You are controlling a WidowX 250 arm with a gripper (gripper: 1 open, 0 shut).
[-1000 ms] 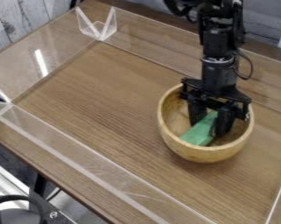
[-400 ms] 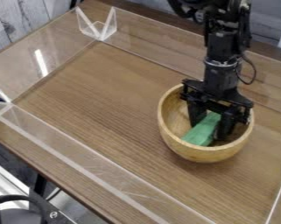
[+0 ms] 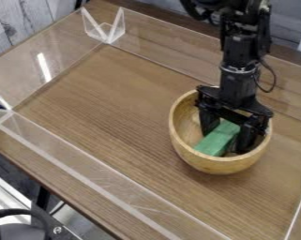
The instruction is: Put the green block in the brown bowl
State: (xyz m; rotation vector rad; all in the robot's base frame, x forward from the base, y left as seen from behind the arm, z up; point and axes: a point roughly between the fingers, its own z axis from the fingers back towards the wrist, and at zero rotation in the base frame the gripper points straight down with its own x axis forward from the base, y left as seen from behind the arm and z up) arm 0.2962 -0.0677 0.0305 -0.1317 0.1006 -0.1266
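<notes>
The green block (image 3: 219, 142) lies tilted inside the brown bowl (image 3: 190, 150), at the right of the wooden table. My gripper (image 3: 232, 126) hangs straight down into the bowl, just above the block. Its black fingers (image 3: 205, 122) stand apart on either side of the block's upper end, open, and the block rests on the bowl's inner wall.
Clear plastic walls (image 3: 65, 141) fence the wooden table top (image 3: 102, 94) on all sides. A clear plastic bracket (image 3: 105, 26) stands at the back left corner. The arm (image 3: 240, 37) rises from the bowl toward the back right.
The jaws have spread apart and let go of the green block, which now rests in the bowl. The gripper has shifted very slightly to the right.
</notes>
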